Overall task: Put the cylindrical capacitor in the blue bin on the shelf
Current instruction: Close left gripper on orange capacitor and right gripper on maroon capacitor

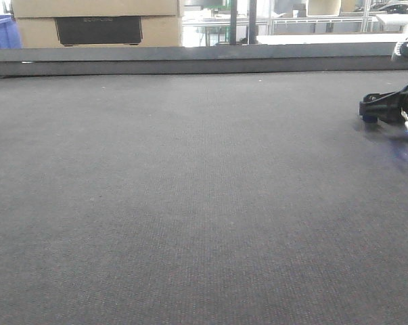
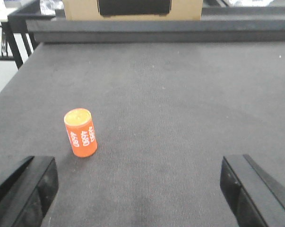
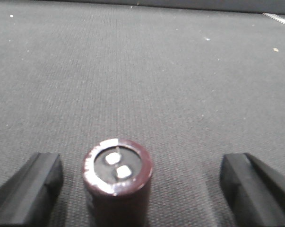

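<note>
Two hands, both spread wide and gripping nothing. Between my right hand's (image 3: 141, 194) fingers the stubby dark maroon cylindrical capacitor (image 3: 117, 182), silver-rimmed, stands upright on the dark grey fabric-covered table (image 3: 147, 71), nearer one finger and touching neither. Ahead of my left hand (image 2: 140, 194), off to one side, stands a small orange printed cylinder (image 2: 80, 133).
</note>
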